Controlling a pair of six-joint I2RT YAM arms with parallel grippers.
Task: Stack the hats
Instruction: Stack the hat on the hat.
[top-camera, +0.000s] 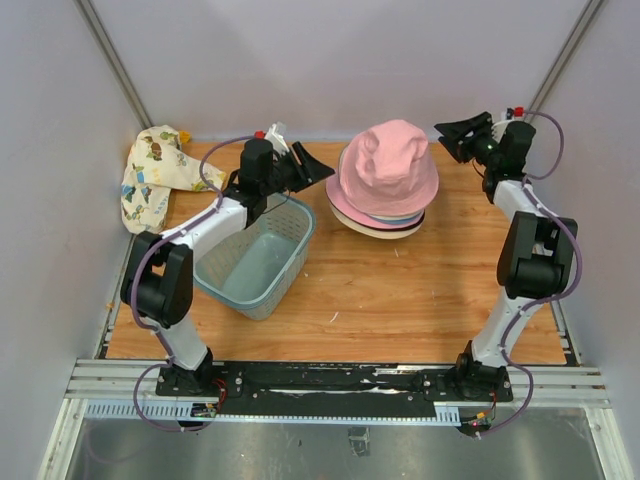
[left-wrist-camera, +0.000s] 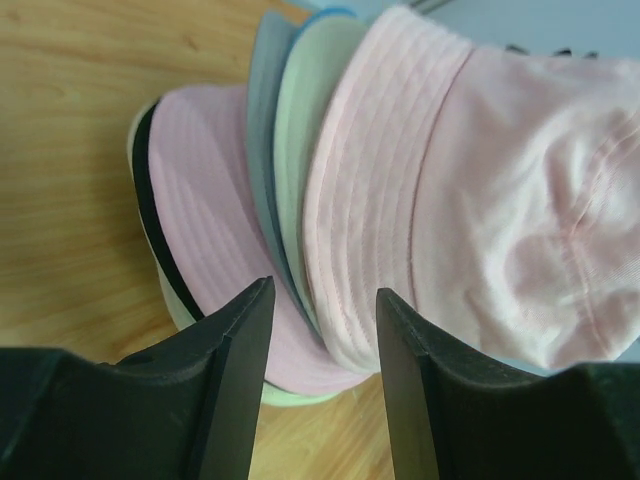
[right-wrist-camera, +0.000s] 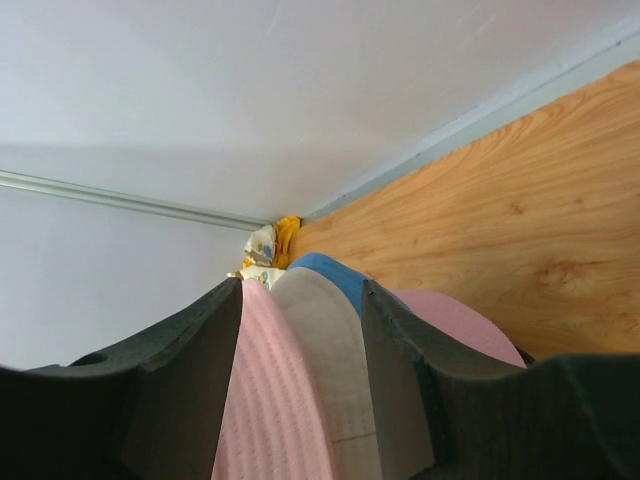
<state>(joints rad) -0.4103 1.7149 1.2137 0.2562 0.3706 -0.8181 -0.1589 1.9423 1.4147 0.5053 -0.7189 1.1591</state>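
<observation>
Hats (top-camera: 388, 175): one pile, pink uppermost, set mid-table toward the back. Left gripper (top-camera: 318, 162) and right gripper (top-camera: 451, 140): parted, empty, posted either side, probably so brims can be squared.

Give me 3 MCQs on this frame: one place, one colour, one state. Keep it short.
1. Where does the basket sit relative to the hat stack?
A. To its left on the table
B. On top of it
C. To its right

2. What colour is the top hat?
A. Teal
B. Pink
C. Grey

3. What state are the left fingers in?
A. Shut on a brim
B. Shut on the basket rim
C. Open, gripping nothing

Answers:
1. A: the top view shows the basket left of the stack, apart from it.
2. B: a pink crown caps the pile in the top view.
3. C: the left wrist view shows a clear gap between the fingers, with the brims beyond them.
</observation>
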